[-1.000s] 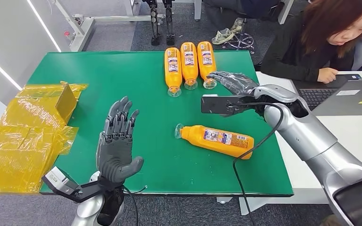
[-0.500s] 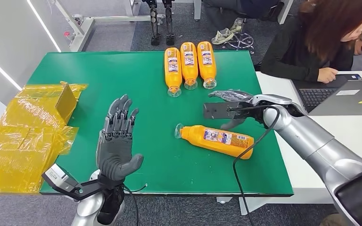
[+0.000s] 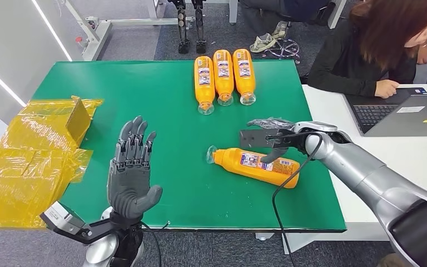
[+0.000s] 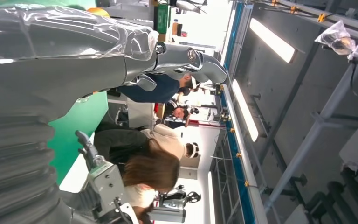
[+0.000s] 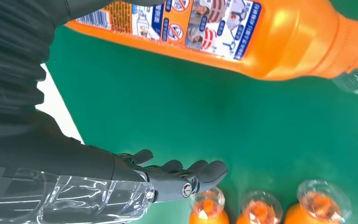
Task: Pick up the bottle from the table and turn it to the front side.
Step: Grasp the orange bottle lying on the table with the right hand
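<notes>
High head view down over table [image 3: 161, 94]; wrist views close, turned.

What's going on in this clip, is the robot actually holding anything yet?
Not yet. The right hand hangs open just above the orange bottle lying alone on its side on the green table, thumb near its label, no grip closed. The left hand is raised, open and empty. Three more bottles lie in a row at the far edge. A person sits at a laptop.

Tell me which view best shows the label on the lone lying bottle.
The right wrist view: the lone bottle lies close, with label pictures and barcode plain. The head view shows the whole bottle but its label small. The left wrist view faces away.
</notes>
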Controlling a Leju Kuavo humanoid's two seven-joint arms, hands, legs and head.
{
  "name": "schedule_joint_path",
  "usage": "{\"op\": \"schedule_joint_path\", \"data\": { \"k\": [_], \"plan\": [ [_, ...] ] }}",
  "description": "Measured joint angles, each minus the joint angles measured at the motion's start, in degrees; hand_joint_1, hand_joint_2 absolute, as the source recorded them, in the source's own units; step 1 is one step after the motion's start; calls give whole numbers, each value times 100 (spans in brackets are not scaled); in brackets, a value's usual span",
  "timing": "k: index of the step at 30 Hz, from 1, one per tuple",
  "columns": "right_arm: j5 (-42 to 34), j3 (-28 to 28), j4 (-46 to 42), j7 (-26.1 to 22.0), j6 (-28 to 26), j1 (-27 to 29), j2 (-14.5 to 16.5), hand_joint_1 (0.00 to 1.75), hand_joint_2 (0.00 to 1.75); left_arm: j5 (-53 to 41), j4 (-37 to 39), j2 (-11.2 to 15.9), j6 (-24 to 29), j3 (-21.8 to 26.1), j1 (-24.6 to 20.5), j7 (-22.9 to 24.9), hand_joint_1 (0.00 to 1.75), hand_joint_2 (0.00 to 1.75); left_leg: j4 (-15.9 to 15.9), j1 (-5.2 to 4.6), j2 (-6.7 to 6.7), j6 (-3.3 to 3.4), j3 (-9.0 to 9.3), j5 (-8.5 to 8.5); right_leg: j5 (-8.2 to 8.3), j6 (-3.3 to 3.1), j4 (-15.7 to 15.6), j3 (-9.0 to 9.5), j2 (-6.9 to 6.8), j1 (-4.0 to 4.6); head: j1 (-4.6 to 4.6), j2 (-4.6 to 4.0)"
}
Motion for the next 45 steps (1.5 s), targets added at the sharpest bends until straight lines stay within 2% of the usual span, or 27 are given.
{"op": "schedule_joint_path", "data": {
  "k": [5,13,22,28,32,45],
  "plan": [
    [-88,163,256,-162,-181,42,66,0,175,0,-73,19,19,0,36,1,0,175,1,0,0,0,1,0,0,0,0,-1,0,0,0,1],
    [-379,290,423,-385,-321,242,-16,0,175,17,-146,110,64,0,125,-8,0,175,0,0,0,0,2,0,0,0,-1,-1,1,0,0,1],
    [-362,254,698,-746,-1037,998,-22,0,175,18,-257,169,58,2,178,-7,0,175,0,1,-3,0,4,-1,-1,0,-3,1,-2,1,-1,1],
    [90,-192,667,-844,-1582,1542,14,0,175,60,-262,186,47,2,151,-2,0,175,-3,6,2,1,42,-10,-7,3,-13,39,1,8,-1,1],
    [269,-490,577,-842,-1662,1792,20,175,175,109,-262,189,47,2,109,-2,0,175,-4,8,4,7,71,-14,-9,6,-19,72,0,10,0,1],
    [1305,-1368,153,-673,-1695,2349,151,175,175,157,-262,186,56,2,95,-2,0,175,-3,7,6,10,98,-15,-5,7,-32,106,3,10,1,0]
  ]
}}
